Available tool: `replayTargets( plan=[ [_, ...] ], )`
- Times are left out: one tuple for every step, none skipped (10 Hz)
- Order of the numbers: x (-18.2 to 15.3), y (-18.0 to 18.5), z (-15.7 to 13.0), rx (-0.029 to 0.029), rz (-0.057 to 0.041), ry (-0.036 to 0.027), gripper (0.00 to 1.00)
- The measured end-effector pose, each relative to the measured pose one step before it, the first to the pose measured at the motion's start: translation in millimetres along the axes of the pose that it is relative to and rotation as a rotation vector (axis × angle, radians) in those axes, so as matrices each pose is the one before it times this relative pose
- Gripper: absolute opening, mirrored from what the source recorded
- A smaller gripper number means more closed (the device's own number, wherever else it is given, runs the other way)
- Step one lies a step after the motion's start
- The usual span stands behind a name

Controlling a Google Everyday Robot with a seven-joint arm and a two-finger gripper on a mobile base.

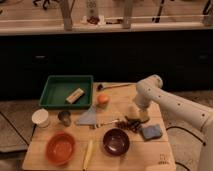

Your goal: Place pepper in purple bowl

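The pepper (131, 123) lies on the bench (142, 159), about halfway between the far edge and the near edge, on the side where the arm comes in. It shows only as a small dark curved shape, and I cannot separate it surely from the other dark bits touching it. The purple bowl (116, 141) stands just beside it, toward the near edge, and it is empty. The claw (138, 115) hangs low, just behind the pepper on the far-edge side. Its jaws stand open and grip nothing.

I think the grasp is the step in hand, and several things may go wrong there. The pepper is slim and lies flat, so the claw may close above it and take only air. It may also pinch the pointed tip, and then the pod can turn and drop. A blue sponge (151, 131) lies near the pepper, toward the arm's edge, and a descending jaw could push it or catch it. If the carry is too low, the pod or the claw may strike the bowl's rim and shift the bowl. The orange-red bowl (61, 147), near the opposite near corner, is of like size, so the two must not be confused.

Whether the claw already touches the pepper I cannot tell. The arm is cut off at the side, and the robot's base is not in view.
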Motion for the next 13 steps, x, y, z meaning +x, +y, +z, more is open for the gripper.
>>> replayTargets(
  plan=[
    [1.99, 3.25, 3.87, -0.00871, -0.00448, -0.00038, 0.80],
    [0.53, 2.24, 4.93, -0.00654, -0.00538, -0.00338, 0.79],
    [0.08, 0.91, 2.94, -0.00315, -0.00379, -0.00335, 0.75],
    [1.39, 1.39, 7.65, 0.00166, -0.00220, -0.01224, 0.56],
    [0.17, -0.67, 1.58, 0.00553, -0.00116, -0.00791, 0.46],
    [0.00, 0.07, 1.55, -0.00018, -0.00079, -0.00585, 0.35],
    [-1.06, -2.32, 1.97, -0.00127, -0.00812, 0.00391, 0.24],
    [-1.07, -2.14, 1.07, -0.00014, -0.00736, 0.00413, 0.14],
    [0.48, 1.07, -0.30, -0.00146, 0.00124, -0.00062, 0.06],
    [-0.12, 1.02, -0.92, -0.00292, 0.00035, -0.00074, 0.00],
    [-0.13, 0.04, -0.05, -0.00036, 0.00013, -0.00036, 0.00],
    [-0.25, -0.13, -0.06, 0.00002, -0.00097, 0.00003, 0.00],
    [-0.50, -4.90, -5.02, 0.00849, -0.01499, 0.00986, 0.00]
  ],
)
